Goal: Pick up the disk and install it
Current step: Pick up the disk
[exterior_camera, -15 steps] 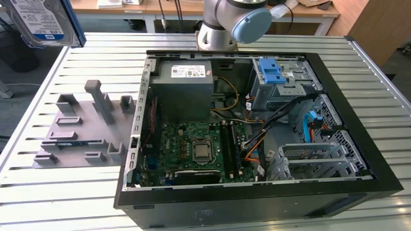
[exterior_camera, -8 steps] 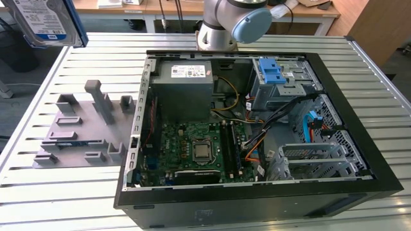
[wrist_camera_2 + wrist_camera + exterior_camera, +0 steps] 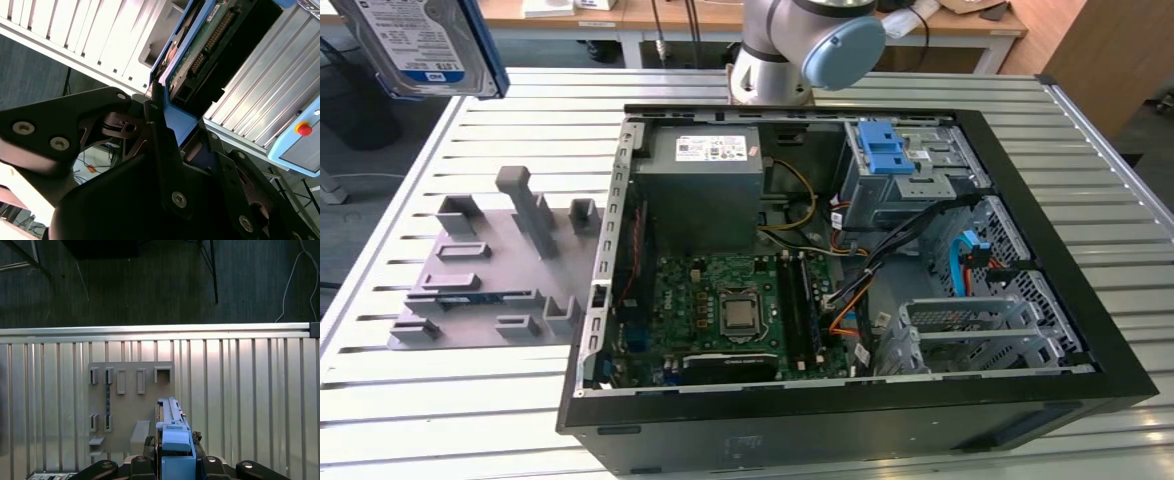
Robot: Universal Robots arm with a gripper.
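Note:
The disk [image 3: 414, 45] hangs high above the table's far corner on the exterior view's left, label side facing that camera, a blue rail along its edge. In the second wrist view my gripper [image 3: 181, 131] is shut on the disk [image 3: 200, 45], with black fingers [image 3: 156, 120] pressed against its blue carrier rail. In the first wrist view the disk [image 3: 168, 412] stands edge-on in my gripper [image 3: 173, 441], above the grey fixture plate [image 3: 131, 405]. The open computer case [image 3: 1067, 330] lies well to the exterior view's right of the disk.
Inside the case are a grey power supply [image 3: 700, 185], a motherboard [image 3: 727, 310], loose cables and a drive cage with a bright blue latch [image 3: 886, 150]. The grey fixture plate [image 3: 494, 260] with upright holders lies beside the case on the slatted metal table [image 3: 454, 420]. The arm's base [image 3: 781, 60] stands behind the case.

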